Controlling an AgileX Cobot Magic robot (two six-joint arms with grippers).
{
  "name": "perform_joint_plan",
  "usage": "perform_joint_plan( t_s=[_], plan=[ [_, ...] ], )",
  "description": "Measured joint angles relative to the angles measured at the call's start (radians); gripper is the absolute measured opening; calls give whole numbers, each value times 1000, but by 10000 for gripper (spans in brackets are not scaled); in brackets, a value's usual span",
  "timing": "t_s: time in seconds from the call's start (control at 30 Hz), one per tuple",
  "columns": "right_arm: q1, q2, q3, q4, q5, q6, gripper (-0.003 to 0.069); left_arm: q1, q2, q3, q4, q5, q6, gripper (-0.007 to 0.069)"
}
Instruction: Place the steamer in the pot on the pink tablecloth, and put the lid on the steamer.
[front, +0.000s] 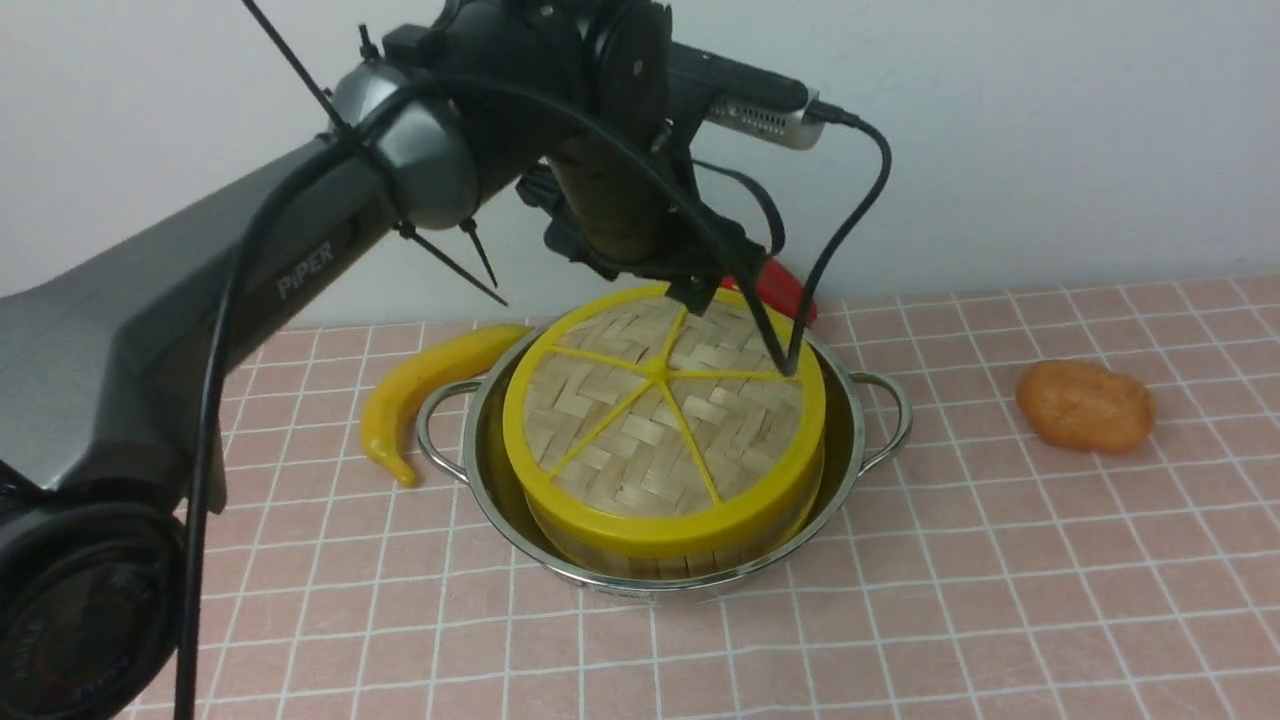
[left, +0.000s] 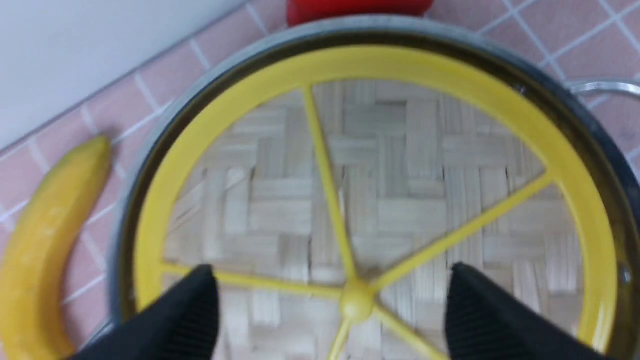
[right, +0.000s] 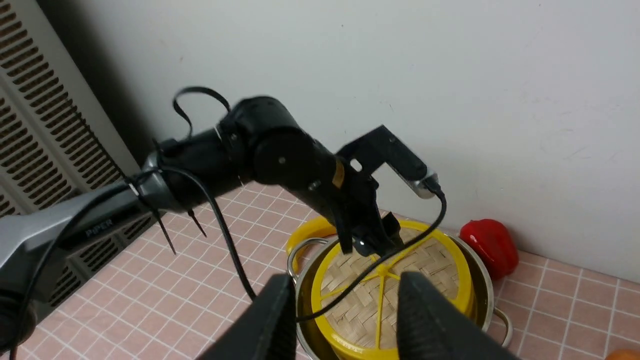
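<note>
Steamer, a round bamboo basket with a yellow plastic rim (front: 640, 560), sits inside the wide shallow stainless-steel pot with looped wire handles (front: 852, 430). Only its slatted wall shows at 6 o'clock, below the cover. The pot stands on the pink tablecloth with thin white grid lines (front: 900, 600), taking 6 o'clock as the robot's side and 12 o'clock as the wall side. The flat woven-bamboo lid with a thick yellow rim and five yellow spokes (front: 660, 410) rests on top of the steamer and covers it.

The right gripper (right: 346, 280) does not appear in the front view. Its own wrist view shows two black fingers parted with nothing between them, well clear of the pot.

At 9 o'clock from the pot, just beside its handle, lies a curved yellow banana (front: 420, 395). At 3 o'clock, well apart from the pot, lies an orange rounded lump (front: 1085, 405).

The left gripper (left: 331, 272) hangs over the lid toward its 12 o'clock rim, with its fingers (left: 190, 310) spread wide on either side of the hub and gripping nothing. Whether they touch the weave cannot be told.

At 1 o'clock behind the pot sits a red pepper (front: 780, 285), close to the plain white wall (front: 1000, 150).
</note>
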Motion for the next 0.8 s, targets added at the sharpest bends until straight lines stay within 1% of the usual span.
perform_joint_plan(
  t_s=[0.1, 0.13, 0.17, 0.27, 0.37, 0.47, 0.5, 0.53, 0.57, 0.6, 0.63, 0.67, 0.73, 0.8],
  plan=[
    [0, 0, 0, 0, 0, -1, 295, 0, -4, -117, 2, 31, 44, 646],
    [0, 0, 0, 0, 0, -1, 295, 0, -4, -125, 2, 31, 45, 649],
    [0, -1, 2, -5, 0, -4, 295, 0, -25, -186, 1, 31, 49, 663],
    [0, -3, 25, -33, -1, -23, 295, -10, -89, -274, 0, 32, 55, 656],
    [0, -3, 60, -69, -1, -58, 295, -25, -183, -343, -1, 32, 55, 603],
    [0, -9, 154, -139, -2, -96, 295, -35, -368, -369, -6, 31, 55, 444],
    [0, -12, 160, -148, -2, -98, 295, -35, -379, -369, -6, 31, 55, 444],
    [0, -26, 224, -181, -22, -107, 295, -35, -473, -361, -4, 31, 67, 309],
    [0, -28, 224, -185, -27, -107, 295, -35, -493, -361, -4, 31, 67, 309],
    [0, -55, 298, -211, -101, -110, 290, -35, -571, -328, -1, 31, 79, 169],
    [0, -59, 307, -222, -111, -110, 288, -35, -590, -323, -1, 31, 81, 153],
    [0, -75, 350, -238, -153, -111, 283, -35, -616, -292, -1, 31, 89, 81],
    [0, -139, 465, -289, -285, -105, 262, -35, -730, -183, -2, 31, 120, -6],
    [0, -175, 526, -318, -343, -93, 246, -35, -790, -98, -2, 32, 128, -20]
  ],
)
